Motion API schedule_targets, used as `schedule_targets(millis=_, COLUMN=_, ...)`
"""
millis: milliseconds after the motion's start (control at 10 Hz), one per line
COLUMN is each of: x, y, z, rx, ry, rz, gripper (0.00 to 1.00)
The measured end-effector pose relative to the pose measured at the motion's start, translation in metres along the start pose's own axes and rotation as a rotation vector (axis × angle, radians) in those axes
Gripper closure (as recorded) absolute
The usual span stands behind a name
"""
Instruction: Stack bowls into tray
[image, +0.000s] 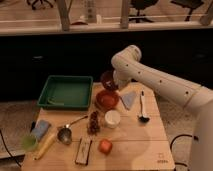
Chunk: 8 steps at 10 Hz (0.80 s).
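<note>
Gripper (114, 82) sits just above the middle of the frame, at the end of the white arm (165, 87) that reaches in from the right edge; it is at the rim of the dark brown bowl (107, 79), which appears tilted up off the table, but whether the gripper is clamped on that rim or merely against it I cannot tell. Just below it, the orange-red bowl (107, 99) rests on the wooden table (135, 137). To the left, the green tray (66, 92) lies on the table's upper-left part, apart from both bowls. Right of the orange-red bowl lies a pale blue cloth (129, 99), and further right a dark ladle (142, 107). Below the bowl stands a small white cup (112, 119), with a long-handled metal cup (65, 134) to its left. An orange fruit (105, 146) lies near the table's lower edge.
</note>
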Motion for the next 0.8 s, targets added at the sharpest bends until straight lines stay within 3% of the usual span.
schedule_targets(millis=800, x=0.0063, y=0.0042, z=0.0015, rx=0.012, ry=-0.018, rz=-0.017, gripper=0.98)
